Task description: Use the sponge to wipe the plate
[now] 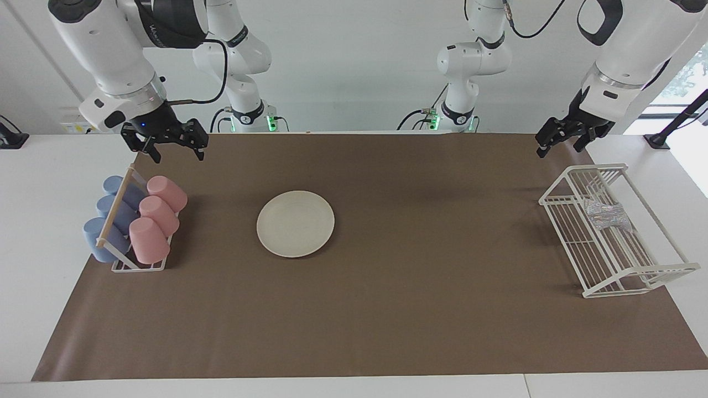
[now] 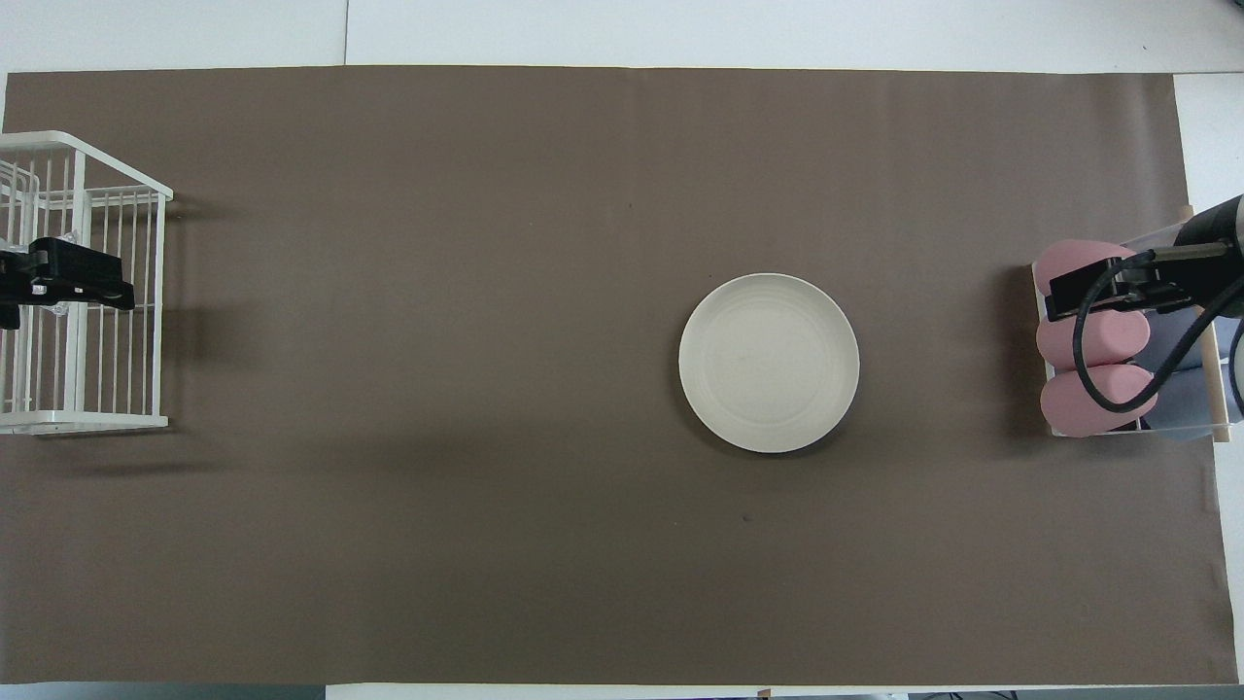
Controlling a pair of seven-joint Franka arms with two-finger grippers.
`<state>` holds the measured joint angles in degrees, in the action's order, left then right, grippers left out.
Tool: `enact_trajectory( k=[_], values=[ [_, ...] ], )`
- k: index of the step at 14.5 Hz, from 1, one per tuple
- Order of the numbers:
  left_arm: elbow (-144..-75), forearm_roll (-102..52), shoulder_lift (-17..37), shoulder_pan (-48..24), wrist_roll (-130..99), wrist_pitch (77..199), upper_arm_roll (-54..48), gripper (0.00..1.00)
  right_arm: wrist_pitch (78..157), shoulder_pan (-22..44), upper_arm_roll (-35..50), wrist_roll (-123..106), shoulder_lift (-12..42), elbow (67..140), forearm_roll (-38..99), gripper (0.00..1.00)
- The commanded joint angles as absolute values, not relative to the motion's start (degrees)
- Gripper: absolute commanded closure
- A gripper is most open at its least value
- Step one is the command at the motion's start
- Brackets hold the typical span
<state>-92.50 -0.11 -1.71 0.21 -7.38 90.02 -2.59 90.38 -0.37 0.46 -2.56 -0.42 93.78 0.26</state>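
The cream-white plate (image 1: 295,224) (image 2: 769,363) lies flat on the brown mat, somewhat toward the right arm's end of the table, with nothing on it. The silvery-grey sponge (image 1: 607,215) rests inside the white wire rack (image 1: 594,249) at the left arm's end. My left gripper (image 1: 560,146) (image 2: 117,290) hangs open and raised over that rack and holds nothing. In the overhead view it hides the sponge. My right gripper (image 1: 178,155) (image 2: 1064,297) hangs open and empty in the air over the cup holder. Both grippers are well apart from the plate.
A small stand at the right arm's end holds pink cups (image 1: 157,215) (image 2: 1093,340) and blue cups (image 1: 110,215) upside down. The wire rack (image 2: 107,369) stands at the mat's edge. The brown mat (image 1: 420,309) covers most of the white table.
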Motion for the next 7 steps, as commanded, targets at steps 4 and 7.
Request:
enact_trajectory(
  k=[4,7],
  values=[
    [-93.08,-0.26,-2.02,-0.35,-7.91,90.62,-2.11,0.0,90.35,-0.44,0.97,-1.5,-1.14,94.22,-0.53,0.0],
    [-93.08,-0.35,-2.02,-0.26,-8.08,90.7,-2.11,0.0,90.44,-0.35,1.05,-0.97,-1.4,94.57,-0.53,0.0]
  ],
)
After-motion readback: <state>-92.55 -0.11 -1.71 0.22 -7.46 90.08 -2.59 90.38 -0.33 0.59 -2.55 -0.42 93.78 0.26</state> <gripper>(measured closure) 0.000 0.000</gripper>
